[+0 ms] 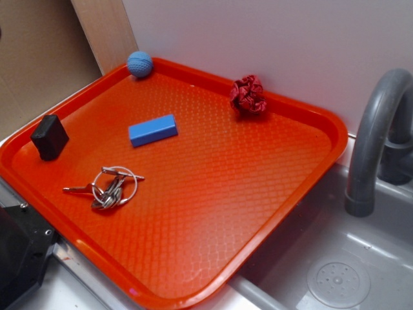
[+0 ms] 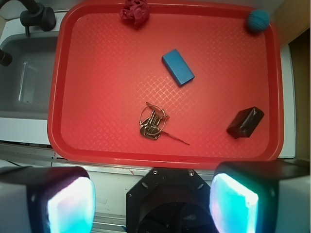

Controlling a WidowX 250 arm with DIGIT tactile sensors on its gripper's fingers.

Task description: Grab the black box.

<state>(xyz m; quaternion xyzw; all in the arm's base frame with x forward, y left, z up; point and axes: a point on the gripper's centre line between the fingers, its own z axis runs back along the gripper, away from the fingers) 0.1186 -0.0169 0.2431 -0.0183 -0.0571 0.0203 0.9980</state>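
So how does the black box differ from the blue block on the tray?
The black box is matte black, while the blue block is bright blue. The black box is short and chunky with rounded corners; the blue block is a longer, flatter bar with crisp edges. The black box sits near the tray rim, the blue block nearer the middle. Both are plain, unmarked and rest untouched on the tray.

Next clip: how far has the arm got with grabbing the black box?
Nothing looks done yet. The black box sits untouched near the tray edge, apart from the blue block and keys. The gripper is open, high above the tray's near rim, holding nothing. Left: move over the box, descend, close on it.
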